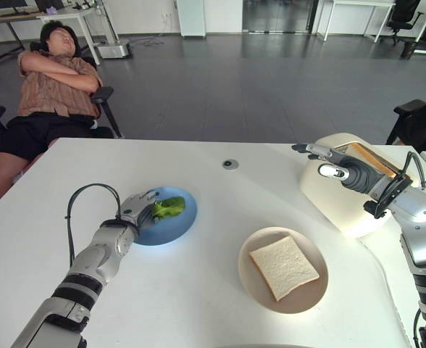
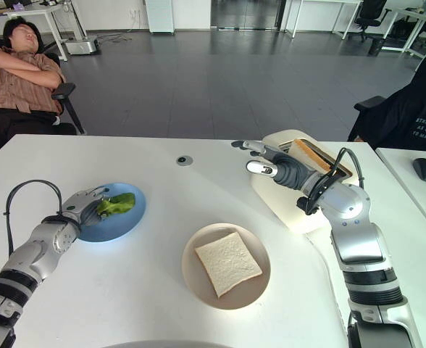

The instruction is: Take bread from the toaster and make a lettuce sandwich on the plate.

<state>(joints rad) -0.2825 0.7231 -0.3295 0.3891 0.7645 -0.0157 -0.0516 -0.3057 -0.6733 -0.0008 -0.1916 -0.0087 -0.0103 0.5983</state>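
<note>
A slice of white bread [image 1: 284, 267] lies flat on the beige plate [image 1: 251, 283] at the table's front middle. A cream toaster [image 1: 327, 199] stands at the right with a second toasted slice [image 1: 371, 159] sticking out of its slot. My right hand [image 1: 330, 164] hovers open just left of that slice, over the toaster's top, fingers stretched toward the table's middle. On the left, a green lettuce leaf [image 1: 169, 208] rests in the blue plate [image 1: 171, 229]. My left hand [image 1: 138, 209] is at the plate's left rim, fingers open around the leaf's left end.
A small round metal grommet [image 1: 230, 164] is set in the white table [image 1: 198, 304] at the back middle. A black cable [image 1: 82, 199] loops from my left forearm. A computer mouse [image 2: 425, 170] lies on the neighbouring desk at the right.
</note>
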